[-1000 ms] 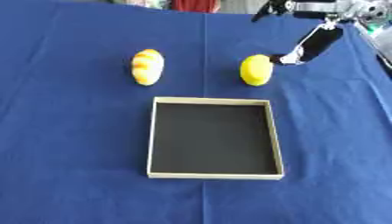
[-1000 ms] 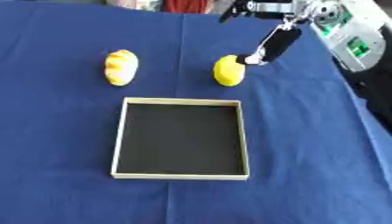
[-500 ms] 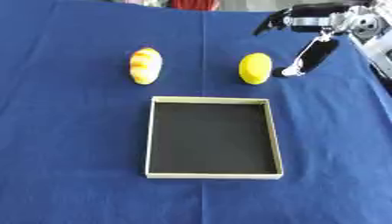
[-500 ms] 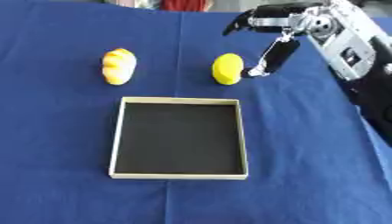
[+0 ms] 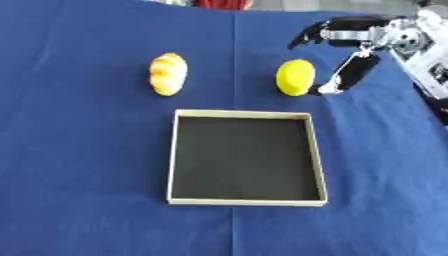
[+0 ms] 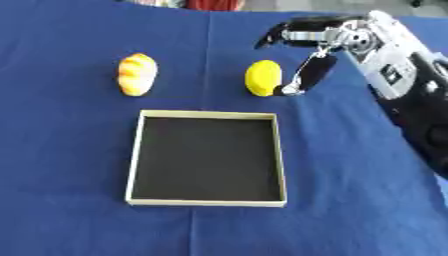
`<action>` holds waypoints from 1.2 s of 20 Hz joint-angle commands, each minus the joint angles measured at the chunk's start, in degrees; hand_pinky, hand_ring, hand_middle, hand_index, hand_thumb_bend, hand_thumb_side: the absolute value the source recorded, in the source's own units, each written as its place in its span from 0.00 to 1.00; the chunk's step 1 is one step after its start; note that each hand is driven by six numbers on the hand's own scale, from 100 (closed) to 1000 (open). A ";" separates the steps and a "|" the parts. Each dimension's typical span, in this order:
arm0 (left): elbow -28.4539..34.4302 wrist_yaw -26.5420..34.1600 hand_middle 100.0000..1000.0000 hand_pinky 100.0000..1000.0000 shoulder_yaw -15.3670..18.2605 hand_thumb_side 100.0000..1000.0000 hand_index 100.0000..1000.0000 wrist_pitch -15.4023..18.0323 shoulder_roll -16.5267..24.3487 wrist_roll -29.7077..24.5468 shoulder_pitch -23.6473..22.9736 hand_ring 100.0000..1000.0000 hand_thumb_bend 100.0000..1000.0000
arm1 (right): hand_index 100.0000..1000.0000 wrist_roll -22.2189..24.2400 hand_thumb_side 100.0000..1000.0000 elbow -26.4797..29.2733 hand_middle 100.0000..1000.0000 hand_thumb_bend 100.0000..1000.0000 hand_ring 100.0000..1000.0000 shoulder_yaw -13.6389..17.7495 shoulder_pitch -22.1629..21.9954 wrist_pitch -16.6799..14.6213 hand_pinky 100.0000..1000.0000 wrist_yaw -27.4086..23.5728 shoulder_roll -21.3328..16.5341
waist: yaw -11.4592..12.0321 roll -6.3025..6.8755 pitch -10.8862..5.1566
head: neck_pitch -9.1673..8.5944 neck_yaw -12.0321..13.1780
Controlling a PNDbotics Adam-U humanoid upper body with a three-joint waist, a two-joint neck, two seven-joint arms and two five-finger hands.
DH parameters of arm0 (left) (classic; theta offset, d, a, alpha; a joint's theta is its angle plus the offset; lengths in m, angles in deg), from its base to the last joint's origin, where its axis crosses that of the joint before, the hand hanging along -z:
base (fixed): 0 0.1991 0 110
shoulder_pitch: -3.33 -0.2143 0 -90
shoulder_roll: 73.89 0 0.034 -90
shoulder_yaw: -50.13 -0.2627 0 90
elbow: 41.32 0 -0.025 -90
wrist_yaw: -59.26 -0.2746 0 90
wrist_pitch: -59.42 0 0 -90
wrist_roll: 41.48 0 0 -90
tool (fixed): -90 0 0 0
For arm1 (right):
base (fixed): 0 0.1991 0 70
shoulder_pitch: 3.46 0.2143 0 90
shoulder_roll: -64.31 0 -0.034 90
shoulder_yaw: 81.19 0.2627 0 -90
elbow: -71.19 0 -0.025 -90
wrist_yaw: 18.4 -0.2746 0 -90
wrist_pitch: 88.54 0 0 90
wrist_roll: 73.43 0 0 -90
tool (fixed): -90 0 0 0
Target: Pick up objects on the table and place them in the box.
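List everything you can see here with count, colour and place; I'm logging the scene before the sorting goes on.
lemon: one, yellow, on the cloth beyond the box's far right corner, just left of the right hand's lower fingers.
bread roll: one, orange and yellow, on the cloth beyond the box's far left corner.
box: one, shallow, pale rim with a black inside, nothing in it, middle of the table.
tablecloth: one, blue, covering the whole table.
red thing: one, at the far edge, cut off by the view; cannot tell what it is.
right hand: one, black and silver, coming in from the upper right, fingers spread beside the lemon, holding nothing.
left hand: not in view.
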 commanded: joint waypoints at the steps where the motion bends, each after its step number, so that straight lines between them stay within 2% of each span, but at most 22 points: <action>1: 0.99 0.15 0.65 0.77 0.21 0.66 0.79 0.10 0.68 -0.22 0.59 0.75 0.12 | 0.92 -0.84 0.14 -1.49 0.89 0.35 0.95 1.21 0.65 -0.09 0.91 1.66 -0.61 | 0.11 0.24 -1.03 | -0.69 -0.13; 7: 0.99 0.32 0.65 0.77 0.20 0.66 0.79 0.05 0.33 -0.35 0.65 0.75 0.12 | 0.90 -2.01 0.14 -3.48 0.85 0.30 0.94 1.51 0.78 -0.40 0.90 2.65 0.44 | 0.28 0.25 -0.80 | -0.81 -0.18; 13: 0.99 0.39 0.64 0.77 0.22 0.66 0.79 -0.04 0.10 -0.42 0.64 0.75 0.12 | 0.83 -2.50 0.06 -4.33 0.77 0.22 0.87 1.27 0.62 -0.53 0.88 3.60 1.04 | 0.43 0.17 -0.75 | -0.91 -0.26; 15: 0.99 0.39 0.64 0.77 0.22 0.66 0.79 -0.07 0.06 -0.46 0.66 0.75 0.12 | 0.78 -3.16 0.06 -4.30 0.73 0.11 0.85 1.45 0.52 -0.51 0.87 3.14 1.27 | 0.45 0.18 -0.76 | -0.86 -0.24; 19: 0.99 0.33 0.64 0.77 0.26 0.66 0.80 -0.09 0.01 -0.53 0.63 0.75 0.12 | 0.73 -4.47 0.03 -3.01 0.68 0.00 0.82 1.62 0.21 -0.06 0.86 0.56 1.18 | 0.38 0.19 -0.85 | -0.71 -0.12; 21: 0.99 0.29 0.64 0.77 0.31 0.66 0.80 -0.12 0.04 -0.49 0.60 0.75 0.12 | 0.69 -5.23 0.00 -1.19 0.63 0.00 0.80 2.02 0.00 0.59 0.86 -0.76 0.68 | 0.29 0.17 -0.93 | -0.63 0.00; 24: 0.99 0.25 0.64 0.78 0.31 0.66 0.80 -0.11 0.10 -0.45 0.58 0.75 0.12 | 0.68 -7.34 0.00 2.59 0.62 0.00 0.79 2.92 -0.36 1.54 0.85 -2.85 -0.56 | 0.20 0.16 -1.00 | -0.54 0.16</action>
